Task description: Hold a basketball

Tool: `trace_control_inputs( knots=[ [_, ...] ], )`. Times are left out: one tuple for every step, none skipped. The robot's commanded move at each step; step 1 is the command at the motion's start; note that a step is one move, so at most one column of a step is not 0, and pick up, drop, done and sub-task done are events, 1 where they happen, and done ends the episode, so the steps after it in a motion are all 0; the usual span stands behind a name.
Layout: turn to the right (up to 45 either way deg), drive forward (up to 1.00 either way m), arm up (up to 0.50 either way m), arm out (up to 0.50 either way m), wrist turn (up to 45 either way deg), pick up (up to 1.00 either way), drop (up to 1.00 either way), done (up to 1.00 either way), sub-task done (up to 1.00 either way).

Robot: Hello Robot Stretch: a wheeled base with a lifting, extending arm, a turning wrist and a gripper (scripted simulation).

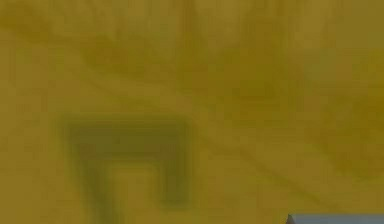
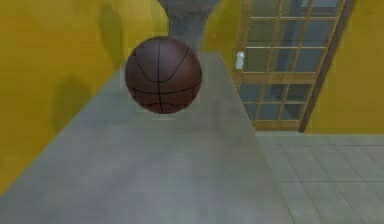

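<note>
We see the ball [image 2: 163, 75], a round brown sphere with thin black seams and a pebbled skin, in the arm side view's upper middle, in front of a long grey slab [image 2: 150, 170]. We cannot tell whether it touches the slab. The slab looks matte and stone-like, and its straight edges narrow toward a rounded grey form [image 2: 190, 10]. A yellow wall [image 2: 50, 60] runs along the slab's left edge. Pale floor tiles [image 2: 330, 175] lie open on its right, before a wood-framed glazed door [image 2: 280, 60]. We cannot tell the claw's state.
</note>
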Motion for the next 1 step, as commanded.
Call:
trace_control_inputs(
  knots=[
    [0.0,0.0,0.5,0.0,0.0,0.0,0.0,0.0,0.0]
  ],
)
